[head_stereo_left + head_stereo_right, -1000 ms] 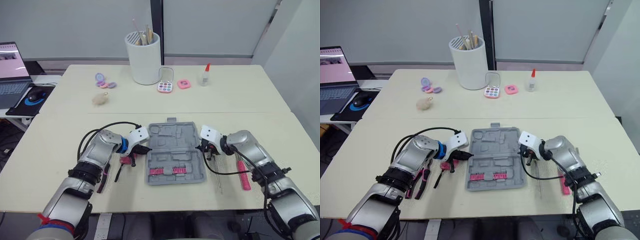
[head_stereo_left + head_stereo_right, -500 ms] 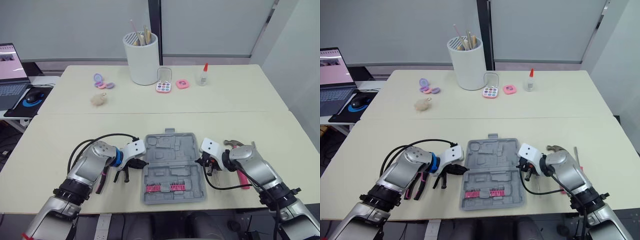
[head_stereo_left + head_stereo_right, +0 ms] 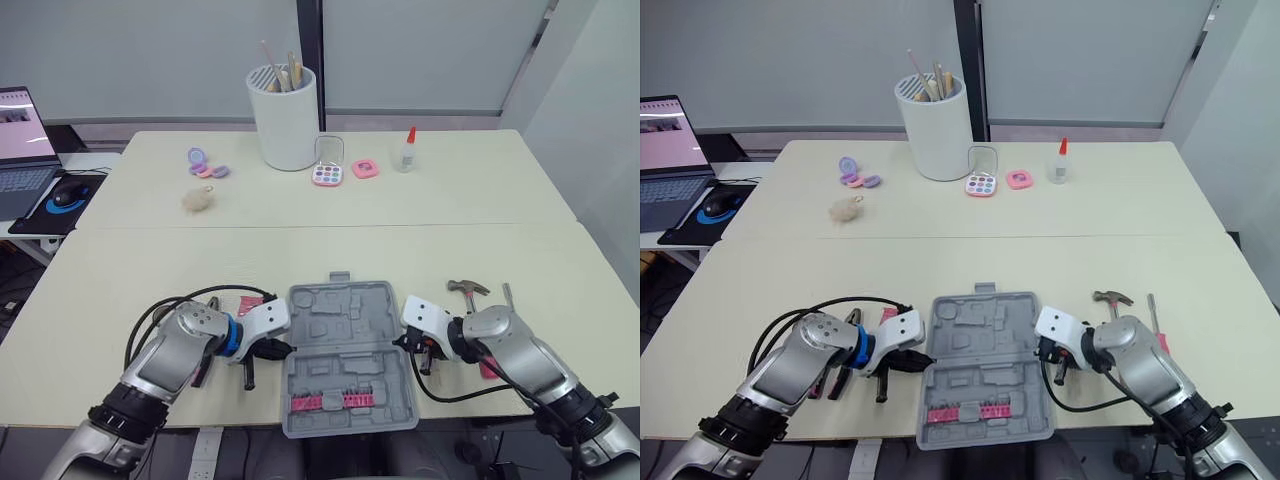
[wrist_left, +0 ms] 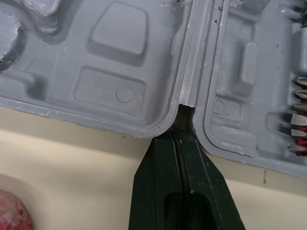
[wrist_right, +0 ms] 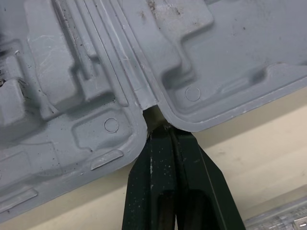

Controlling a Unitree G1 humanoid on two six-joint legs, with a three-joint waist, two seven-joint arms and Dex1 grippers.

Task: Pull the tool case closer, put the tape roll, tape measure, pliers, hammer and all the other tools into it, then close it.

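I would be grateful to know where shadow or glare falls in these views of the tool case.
Left eye view: soft, even light; the tool case casts a faint shadow on the table, no glare. Left wrist view: the hinge notch at the left gripper lies in shade. Right wrist view: mild shading in the moulded recesses hides nothing.

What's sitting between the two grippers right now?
The open grey tool case; left gripper and right gripper touch its hinge ends, seen in both eye views.
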